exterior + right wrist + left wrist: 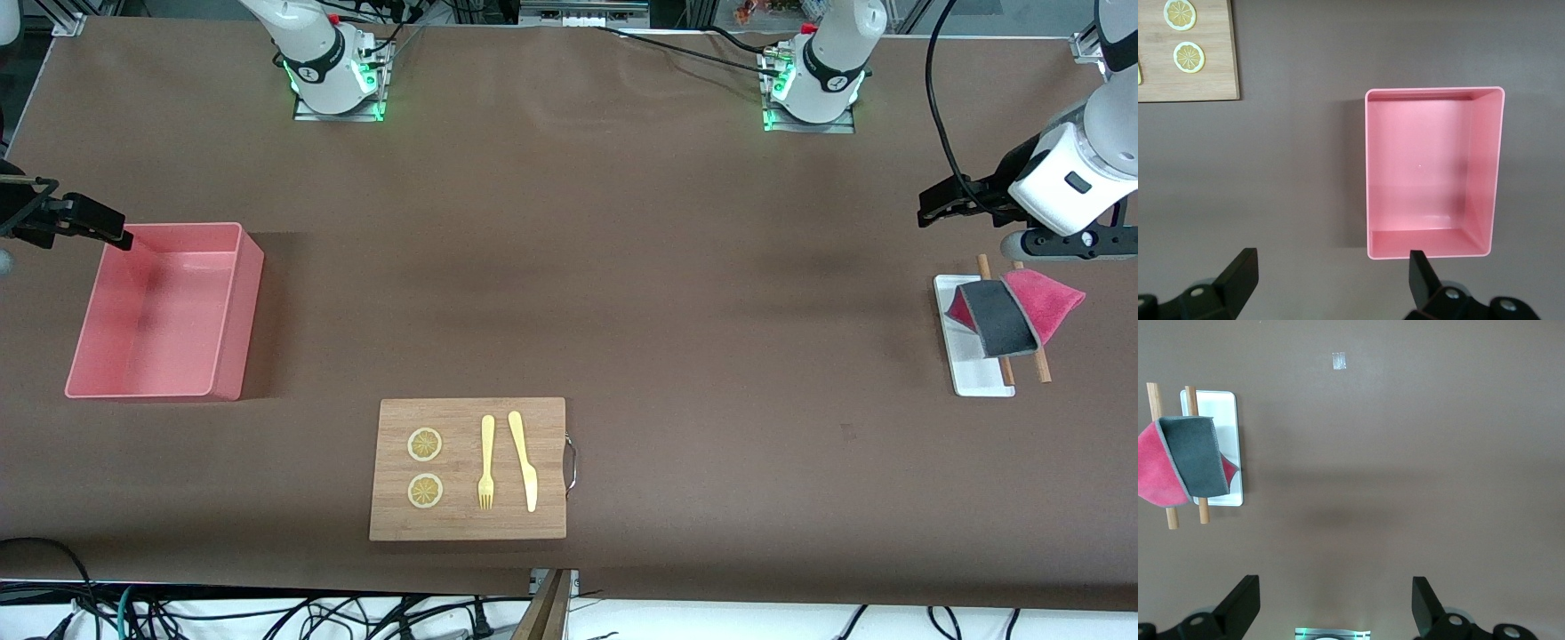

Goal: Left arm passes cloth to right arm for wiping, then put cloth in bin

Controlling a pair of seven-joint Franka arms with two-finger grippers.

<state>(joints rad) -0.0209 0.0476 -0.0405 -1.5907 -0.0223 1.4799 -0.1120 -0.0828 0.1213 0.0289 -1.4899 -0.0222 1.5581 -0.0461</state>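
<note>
The cloth (1013, 311) lies at the left arm's end of the table, folded so its dark grey face drapes across the middle and magenta-pink shows at both sides; it rests over two wooden sticks (1036, 356) and partly on a small flat white tray (973, 378), untouched by either gripper. In the left wrist view the cloth (1188, 463) sits across the same sticks (1170, 517) with the tray (1228, 407) under one edge. The left gripper (942, 203) hangs in the air above bare table near the cloth, its jaws spread wide with nothing between them; the left wrist view shows the two black fingers (1238, 607) well apart. The right gripper (84, 222) hovers at the rim of the bin (227, 351), at the right arm's end of the table, jaws likewise spread and empty, its fingers (1421, 273) wide in the right wrist view. The bin (1371, 173) is a salmon-pink tub, nothing inside. A wooden cutting board (467, 529) sits nearer the front camera, between the two ends, carrying two lemon slices (425, 444), a yellow fork (486, 462) and a yellow knife (523, 458), with a metal handle on its side toward the left arm's end.
</note>
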